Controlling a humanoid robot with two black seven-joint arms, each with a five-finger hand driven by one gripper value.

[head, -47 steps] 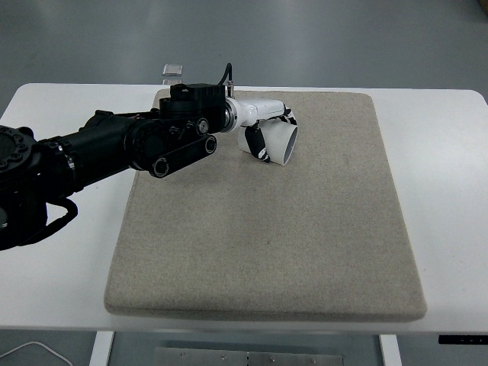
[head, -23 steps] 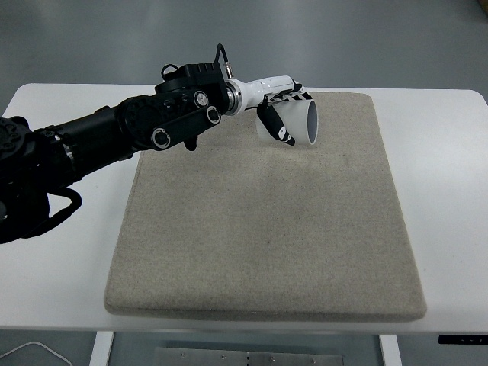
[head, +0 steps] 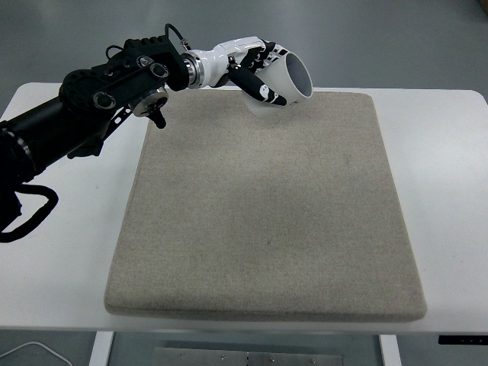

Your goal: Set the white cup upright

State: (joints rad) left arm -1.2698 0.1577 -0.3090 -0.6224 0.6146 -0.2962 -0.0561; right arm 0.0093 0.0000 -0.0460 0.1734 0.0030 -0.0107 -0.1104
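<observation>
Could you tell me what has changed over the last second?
The left robot hand, gripping the white cup throughout, lifted it off the beige mat toward the far edge, its mouth turning up-right but still tilted. The mat and table stayed put.

Hidden and cropped parts around the lifted cup

The left hand [head: 255, 65] covers much of the white cup [head: 284, 80], so its base and part of its near wall go unseen. The left arm [head: 91, 107] is cut off at 9 o'clock, and the bench [head: 450, 198] loses its legs at 6 o'clock.
</observation>
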